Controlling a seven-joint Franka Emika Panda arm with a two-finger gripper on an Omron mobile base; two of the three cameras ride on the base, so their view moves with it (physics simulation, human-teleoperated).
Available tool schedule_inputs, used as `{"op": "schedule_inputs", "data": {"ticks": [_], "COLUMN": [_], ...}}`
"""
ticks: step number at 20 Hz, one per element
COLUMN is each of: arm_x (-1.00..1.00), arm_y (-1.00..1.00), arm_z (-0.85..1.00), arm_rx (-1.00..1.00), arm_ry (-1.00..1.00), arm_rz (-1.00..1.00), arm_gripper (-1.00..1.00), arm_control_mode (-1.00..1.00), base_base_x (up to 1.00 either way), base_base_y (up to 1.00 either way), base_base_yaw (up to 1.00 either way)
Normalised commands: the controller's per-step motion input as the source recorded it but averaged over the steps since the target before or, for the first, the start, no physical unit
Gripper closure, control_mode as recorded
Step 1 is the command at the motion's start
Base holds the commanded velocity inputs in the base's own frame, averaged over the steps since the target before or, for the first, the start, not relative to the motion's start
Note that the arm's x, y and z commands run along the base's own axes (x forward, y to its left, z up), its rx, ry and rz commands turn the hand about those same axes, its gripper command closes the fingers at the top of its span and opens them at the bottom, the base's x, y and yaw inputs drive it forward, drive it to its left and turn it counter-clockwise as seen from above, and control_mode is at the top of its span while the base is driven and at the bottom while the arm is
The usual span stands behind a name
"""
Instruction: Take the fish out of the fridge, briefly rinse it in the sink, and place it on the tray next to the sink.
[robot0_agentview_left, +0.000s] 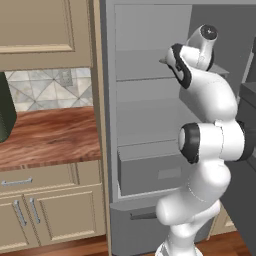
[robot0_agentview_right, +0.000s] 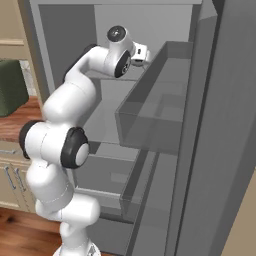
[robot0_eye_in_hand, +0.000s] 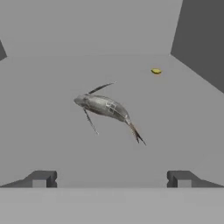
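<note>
— Where's the fish (robot0_eye_in_hand: 106, 107)?

— Lying on a pale shelf inside the fridge (robot0_agentview_left: 150, 107), just ahead of the gripper (robot0_eye_in_hand: 111, 178); a small yellow object (robot0_eye_in_hand: 156, 71) sits further back.

— Fingers?

— Spread wide, holding nothing.

— Best approach?

— I'd centre over the thick body, straddle its width, avoid the thin fins, then close.

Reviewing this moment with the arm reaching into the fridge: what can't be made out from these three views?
- What the small yellow object behind the fish is: hand view, too small.
- How the fish lies on the shelf from the room's side: left base view, the arm blocks it.
</note>
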Motion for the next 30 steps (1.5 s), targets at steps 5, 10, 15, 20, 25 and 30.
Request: {"op": "schedule_inputs", "data": {"ticks": [5,10,15,20,25,30], "arm_x": [0.28,0.09,0.13,0.3,0.3,0.42], "arm_y": [0.0,0.0,0.0,0.0,0.0,0.0], "arm_z": [-0.03,-0.26,-0.16,-0.03,0.0,-0.05], "arm_rx": [0.0,0.0,0.0,0.0,0.0,0.0], "arm_ry": [0.0,0.0,0.0,0.0,0.0,0.0], "arm_rz": [0.04,0.06,0.06,0.02,0.0,0.0], "arm_gripper": [-1.0,-1.0,-1.0,-1.0,-1.0,-1.0], "arm_control_mode": [-1.0,-1.0,-1.0,-1.0,-1.0,-1.0], "base_base_x": [0.0,0.0,0.0,0.0,0.0,0.0], "base_base_y": [0.0,0.0,0.0,0.0,0.0,0.0], "base_base_yaw": [0.0,0.0,0.0,0.0,0.0,0.0]}}
